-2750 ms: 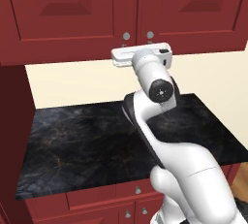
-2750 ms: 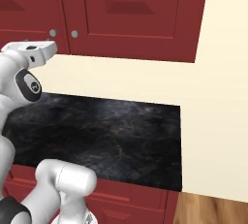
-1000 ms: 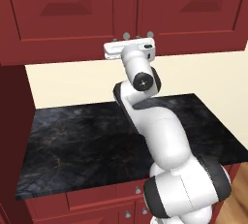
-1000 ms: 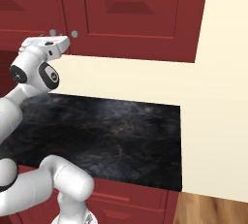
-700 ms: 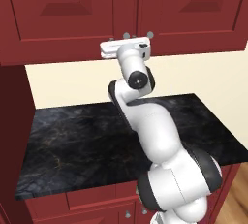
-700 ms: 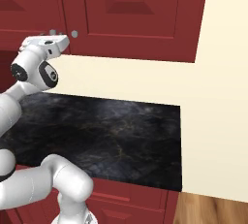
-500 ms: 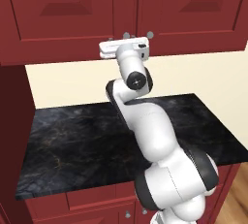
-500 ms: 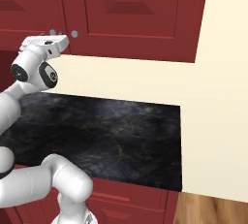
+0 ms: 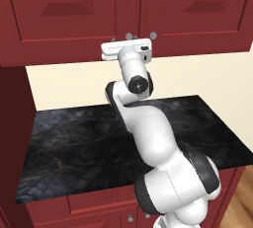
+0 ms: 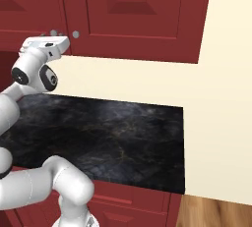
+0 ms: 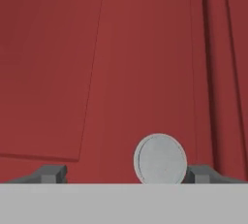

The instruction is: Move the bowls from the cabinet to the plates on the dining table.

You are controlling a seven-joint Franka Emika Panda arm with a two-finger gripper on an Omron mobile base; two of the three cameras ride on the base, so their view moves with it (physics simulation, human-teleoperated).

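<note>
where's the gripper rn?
The gripper is up at the closed cabinet doors, open, with the left door's silver knob between its fingertips, nearer the right one. In the left base view it sits at the doors' bottom edge, above the black counter.

Shut cabinet [image 9: 123, 10] doors ahead

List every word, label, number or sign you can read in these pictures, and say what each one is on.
None: no view shows any writing.
The cabinet doors are plain red panels.
The silver knob between the open gripper's fingertips is blank.
The black marble counter and the cream wall carry no marks.
</note>
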